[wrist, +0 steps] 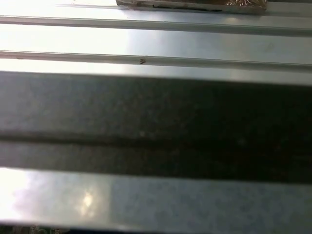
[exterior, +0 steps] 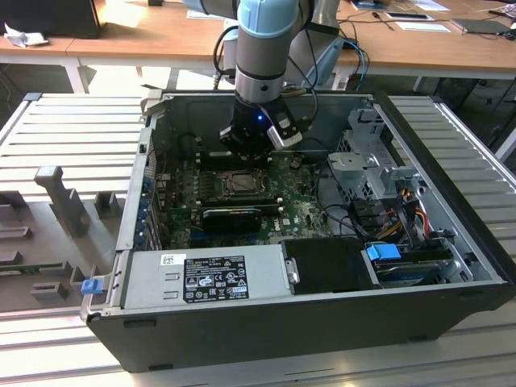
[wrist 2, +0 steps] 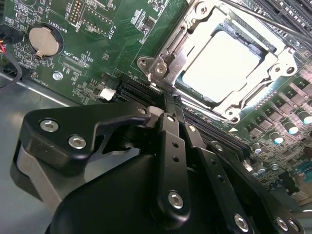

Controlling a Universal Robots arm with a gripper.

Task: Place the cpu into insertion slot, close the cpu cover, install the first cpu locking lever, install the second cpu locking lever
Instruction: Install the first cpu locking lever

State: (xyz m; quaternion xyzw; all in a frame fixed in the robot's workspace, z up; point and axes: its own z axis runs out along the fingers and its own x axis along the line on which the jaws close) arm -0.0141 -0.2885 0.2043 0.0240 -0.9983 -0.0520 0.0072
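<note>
The cpu (wrist 2: pixel 222 66), a pale silver square, lies flat in the insertion slot (exterior: pixel 242 185) on the green motherboard (wrist 2: pixel 97 58). The cpu cover (wrist 2: pixel 187 48), a metal frame with a square window, lies down around the chip. A thin lever rod (wrist 2: pixel 273 19) runs along the cover's far side. My gripper (wrist 2: pixel 168 102) has its black fingers pressed together, with the tips right at the socket corner by a metal lever end (wrist 2: pixel 158 68). In the exterior view the gripper (exterior: pixel 246 153) hangs just above the socket's back edge inside the open computer case.
A grey power supply (exterior: pixel 210 278) lines the case front, and a metal drive cage (exterior: pixel 363 161) with cables (exterior: pixel 403 210) fills the exterior view's right. A long black block (exterior: pixel 232 216) lies in front of the socket. A coin battery (wrist 2: pixel 43 40) and a black card slot (wrist 2: pixel 141 90) flank the fingers.
</note>
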